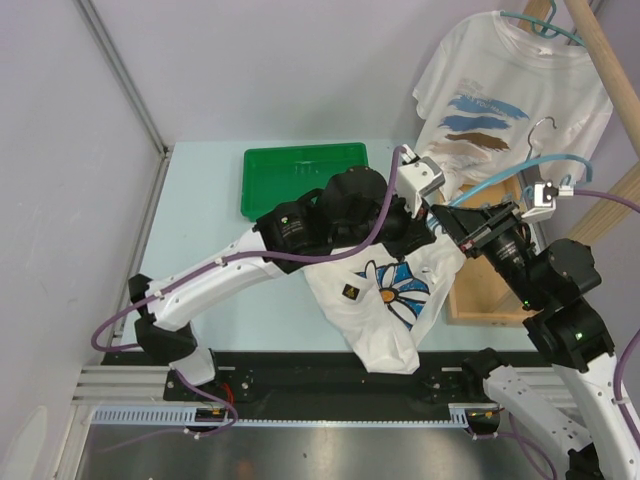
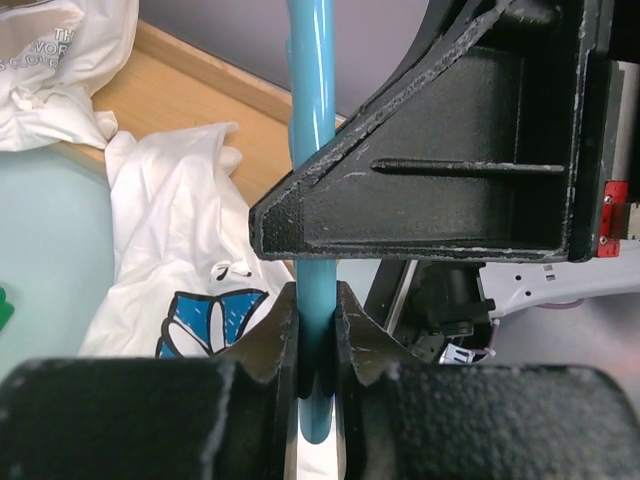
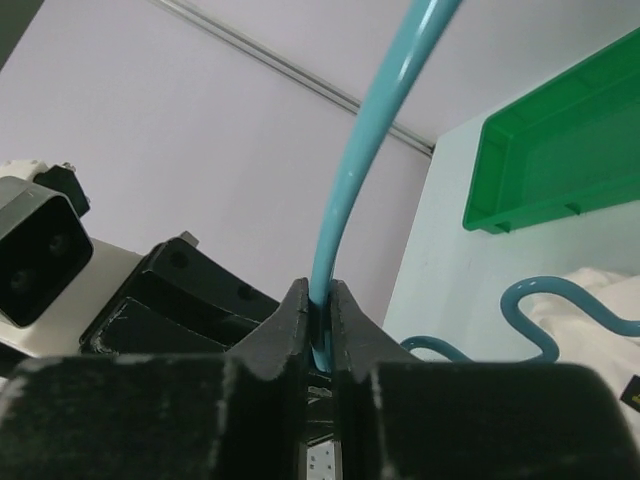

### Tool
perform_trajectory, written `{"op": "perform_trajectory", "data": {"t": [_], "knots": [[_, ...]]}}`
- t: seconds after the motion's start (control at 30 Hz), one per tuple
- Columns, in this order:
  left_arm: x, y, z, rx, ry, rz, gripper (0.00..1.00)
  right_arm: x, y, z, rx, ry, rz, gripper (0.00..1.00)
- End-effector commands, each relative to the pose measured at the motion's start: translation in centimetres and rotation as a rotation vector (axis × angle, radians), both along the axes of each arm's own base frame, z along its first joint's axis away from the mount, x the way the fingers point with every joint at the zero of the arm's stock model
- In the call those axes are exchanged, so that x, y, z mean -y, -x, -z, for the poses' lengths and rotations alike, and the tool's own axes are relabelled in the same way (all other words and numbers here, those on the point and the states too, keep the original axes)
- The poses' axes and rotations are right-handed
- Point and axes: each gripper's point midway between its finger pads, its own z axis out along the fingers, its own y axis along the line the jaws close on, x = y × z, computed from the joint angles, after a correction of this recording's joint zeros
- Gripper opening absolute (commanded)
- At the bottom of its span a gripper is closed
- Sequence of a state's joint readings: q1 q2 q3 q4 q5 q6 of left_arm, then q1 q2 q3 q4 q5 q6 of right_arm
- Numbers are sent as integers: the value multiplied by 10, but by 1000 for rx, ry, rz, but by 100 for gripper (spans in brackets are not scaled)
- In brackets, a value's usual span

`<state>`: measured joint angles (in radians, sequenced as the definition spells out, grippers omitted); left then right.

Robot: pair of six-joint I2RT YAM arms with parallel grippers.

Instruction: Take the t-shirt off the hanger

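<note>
Progress looks far along, to my eye. The t-shirt (image 1: 385, 290) lies crumpled on the desk (image 1: 210, 230) in front of my bases, flower print up. Most of it hangs free of the hanger (image 1: 490, 183), which I hold up in the air above the shirt's far right corner.

My left fingers (image 2: 275, 340) are pinched tight on the teal bar of the hanger, which runs straight up between them in the left wrist view. My right fingers (image 3: 285, 330) are clamped on the same wire, which curves up and away from them. From above, the two grips sit close together at one end of the hanger. Its metal hook points away to the right.

What I cannot settle is whether the shirt is fully off. Its upper corner rises toward my fingers. The right wrist view shows a notched teal loop lying just over white cloth. So that end of the hanger may be caught in the neck or a sleeve, or the cloth may only lie under it.

What remains, I judge, is to draw the hanger clear of that corner and confirm that nothing lifts with it. A second shirt (image 1: 510, 90) hangs untouched at the back right, and a green tray (image 1: 300, 175) sits behind my left arm.
</note>
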<state>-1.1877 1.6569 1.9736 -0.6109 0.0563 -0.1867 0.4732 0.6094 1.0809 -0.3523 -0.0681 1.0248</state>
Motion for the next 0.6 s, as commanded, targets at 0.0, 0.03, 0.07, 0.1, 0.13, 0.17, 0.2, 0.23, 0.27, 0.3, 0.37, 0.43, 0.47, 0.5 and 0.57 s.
{"op": "perform_trajectory", "data": {"t": [0.0,0.03,0.07,0.1,0.13,0.17,0.2,0.23,0.27,0.3,0.37,0.43,0.47,0.5,0.57], "knots": [[-2,2,-44,32,120,-3,9,-7,2,-18,63,-48,-22,0],[-7,1,-48,41,130,-16,18,-5,0,-20,64,-55,-4,0],[-9,-2,-38,41,112,-40,28,-4,1,-25,74,-62,1,0],[-13,-4,-37,46,116,-51,47,-3,1,-29,82,-67,7,0],[-23,0,-55,68,175,-54,53,0,-4,-30,79,-65,33,0],[-28,-7,-40,69,149,-98,57,3,-3,-39,90,-74,45,0],[-33,-9,-44,79,171,-117,62,5,-3,-43,106,-76,57,0],[-43,-7,-51,89,192,-132,63,10,-6,-48,111,-82,86,0],[-48,-8,-40,86,175,-146,64,12,-7,-51,116,-85,102,0],[-53,-12,-39,98,185,-172,65,16,-4,-64,145,-100,114,0],[-70,-12,-31,104,181,-207,64,26,-9,-70,149,-106,173,0],[-83,-17,-28,108,186,-266,64,36,-9,-83,172,-125,221,0],[-93,-18,-22,107,184,-287,65,39,-10,-87,178,-132,236,0],[-98,-20,-22,108,197,-306,65,40,-9,-92,190,-143,239,0],[-109,-21,-17,100,203,-323,65,44,-8,-101,210,-163,255,0]]}}
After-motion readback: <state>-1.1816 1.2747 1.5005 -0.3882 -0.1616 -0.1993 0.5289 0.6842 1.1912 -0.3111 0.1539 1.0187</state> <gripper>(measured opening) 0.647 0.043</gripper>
